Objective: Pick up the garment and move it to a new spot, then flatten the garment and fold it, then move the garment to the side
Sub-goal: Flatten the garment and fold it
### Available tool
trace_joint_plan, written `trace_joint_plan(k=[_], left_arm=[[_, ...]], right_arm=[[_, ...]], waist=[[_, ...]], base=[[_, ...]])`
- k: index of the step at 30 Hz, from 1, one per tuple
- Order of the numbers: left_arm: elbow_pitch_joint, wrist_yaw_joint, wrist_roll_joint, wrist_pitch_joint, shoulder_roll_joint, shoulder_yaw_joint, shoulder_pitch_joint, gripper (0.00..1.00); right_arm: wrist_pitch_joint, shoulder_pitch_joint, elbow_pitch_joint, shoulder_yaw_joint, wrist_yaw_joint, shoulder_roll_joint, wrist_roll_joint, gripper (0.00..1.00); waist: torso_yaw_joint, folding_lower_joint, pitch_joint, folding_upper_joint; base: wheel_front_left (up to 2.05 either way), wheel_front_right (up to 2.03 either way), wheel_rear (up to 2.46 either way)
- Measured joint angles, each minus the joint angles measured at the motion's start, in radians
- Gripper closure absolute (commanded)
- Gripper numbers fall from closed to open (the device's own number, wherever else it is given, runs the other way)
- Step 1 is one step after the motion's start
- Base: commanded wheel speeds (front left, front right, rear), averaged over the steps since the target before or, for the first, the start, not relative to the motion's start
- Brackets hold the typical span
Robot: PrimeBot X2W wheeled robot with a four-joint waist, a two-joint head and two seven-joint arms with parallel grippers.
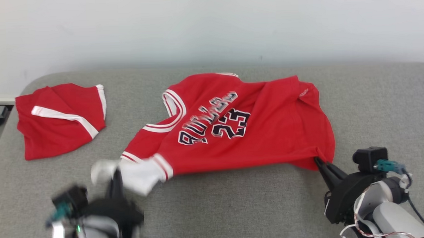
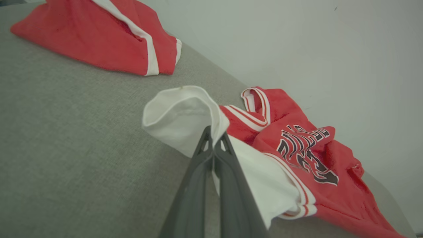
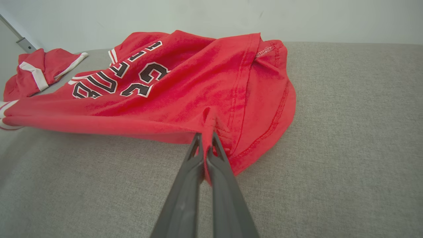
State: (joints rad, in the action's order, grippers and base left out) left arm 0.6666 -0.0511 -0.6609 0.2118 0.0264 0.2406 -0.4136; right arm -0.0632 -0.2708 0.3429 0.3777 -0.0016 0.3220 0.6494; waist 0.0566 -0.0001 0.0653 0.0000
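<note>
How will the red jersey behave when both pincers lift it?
Probably floppy: the red jersey creases and sags between the left pincer and right pincer. Likely light; small pinches of cloth hold it. Its middle may drag on the grey surface.

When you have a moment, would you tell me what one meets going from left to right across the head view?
First the red shorts → left gripper → red jersey, pinched by both grippers → right gripper.
</note>
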Motion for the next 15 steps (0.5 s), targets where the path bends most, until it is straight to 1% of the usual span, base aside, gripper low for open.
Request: trace_joint_plan(k=[4, 6, 8, 12, 13, 14, 15], left_arm=[[0.043, 0.0, -0.017, 0.001, 0.008, 0.039, 0.091, 1.0], [0.056, -0.002, -0.03, 0.008, 0.006, 0.055, 0.105, 1.0], [0.061, -0.002, -0.042, 0.009, 0.007, 0.07, 0.11, 1.0], [0.069, -0.011, -0.046, 0.009, 0.007, 0.103, 0.144, 1.0], [0.07, -0.011, -0.052, 0.009, 0.007, 0.107, 0.154, 0.92], [0.071, -0.012, -0.06, 0.009, 0.008, 0.109, 0.164, 0.56], [0.074, -0.012, -0.063, 0.009, 0.008, 0.115, 0.171, 0.2]], right_arm=[[-0.01, -0.004, 0.034, 0.022, -0.002, -0.008, -0.019, 1.0], [-0.024, -0.003, 0.047, 0.04, 0.004, 0.002, -0.03, 1.0], [-0.039, 0.0, 0.056, 0.06, 0.017, 0.013, -0.042, 1.0], [-0.066, 0.025, 0.077, 0.093, 0.027, 0.04, -0.069, 1.0], [-0.071, 0.035, 0.079, 0.101, 0.029, 0.047, -0.073, 1.0], [-0.08, 0.043, 0.081, 0.109, 0.03, 0.051, -0.078, 1.0], [-0.087, 0.049, 0.082, 0.116, 0.03, 0.053, -0.084, 0.85]], waist=[[0.005, -0.0001, -0.018, -0.0001], [0.004, -0.0001, -0.025, -0.0001], [0.004, 0.0, -0.033, -0.0001], [0.005, 0.0, -0.053, -0.0001], [0.005, 0.0001, -0.058, -0.0001], [0.005, 0.0, -0.064, -0.0001], [0.006, 0.0, -0.069, -0.0001]], base=[[0.0, 0.0, 0.0], [0.0, 0.0, 0.0], [0.0, 0.0, 0.0], [0.0, 0.0, 0.0], [0.0, 0.0, 0.0], [0.0, 0.0, 0.0], [0.0, 0.0, 0.0]])
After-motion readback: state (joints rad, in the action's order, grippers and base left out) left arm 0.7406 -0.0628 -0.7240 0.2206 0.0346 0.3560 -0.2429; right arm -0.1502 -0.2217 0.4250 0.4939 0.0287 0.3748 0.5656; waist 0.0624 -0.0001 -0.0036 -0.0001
